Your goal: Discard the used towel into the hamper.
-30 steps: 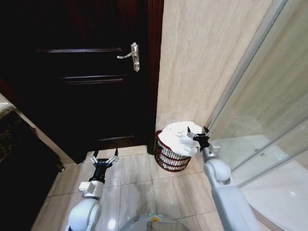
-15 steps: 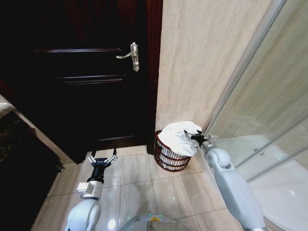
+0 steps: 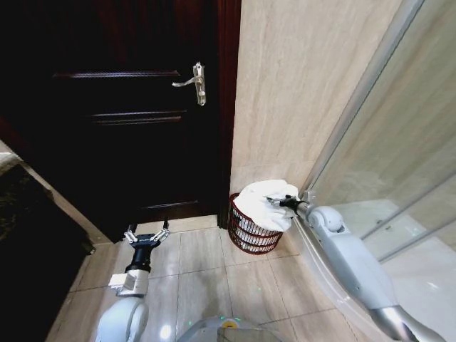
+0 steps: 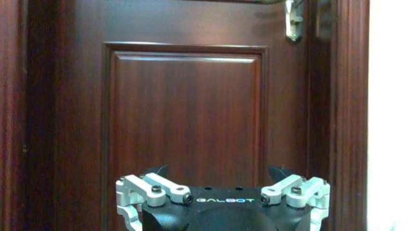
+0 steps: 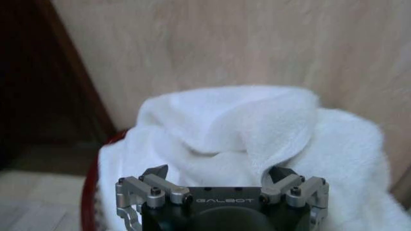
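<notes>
1. Left hand [image 3: 147, 237]: parked low over the floor tiles [image 3: 214, 271] at about 7 o'clock in the head view. Fingers spread wide, nothing between them. Its wrist view faces the dark door [image 4: 186, 110]. Idle.

2. Right hand [image 3: 279, 201]: arm stretched forward from 4 o'clock, tip at the heap of white towel [image 3: 262, 203]. In the right wrist view its fingertips [image 5: 157, 172] stand wide apart, with the towel [image 5: 257, 130] bunched just ahead of and between them. I cannot tell whether the tips touch the cloth; they are not closed on it.

3. Towel: piled in the mouth of the hamper [image 3: 249, 239], heaped above the rim, with a fold draping over the side toward the right arm. The hamper stands on the floor at about 5 o'clock from frame centre, just beside the door frame and against the beige wall [image 3: 306, 92]. Red rim edge [image 5: 90, 192] shows under the cloth in the wrist view.

4. Judgement: the drop looks essentially made; the step in hand is pressing the towel further into the hamper. To do it well: keep the fingers spread, press down, then draw away without snagging the pile, since a caught loop could drag the towel over the rim. The overhanging fold is the weak point; a light downward press at the middle of the heap would seat it.

5. Farther off: glass shower panel [image 3: 385, 142] close on the right arm's outer side. Keep the elbow off it.
</notes>
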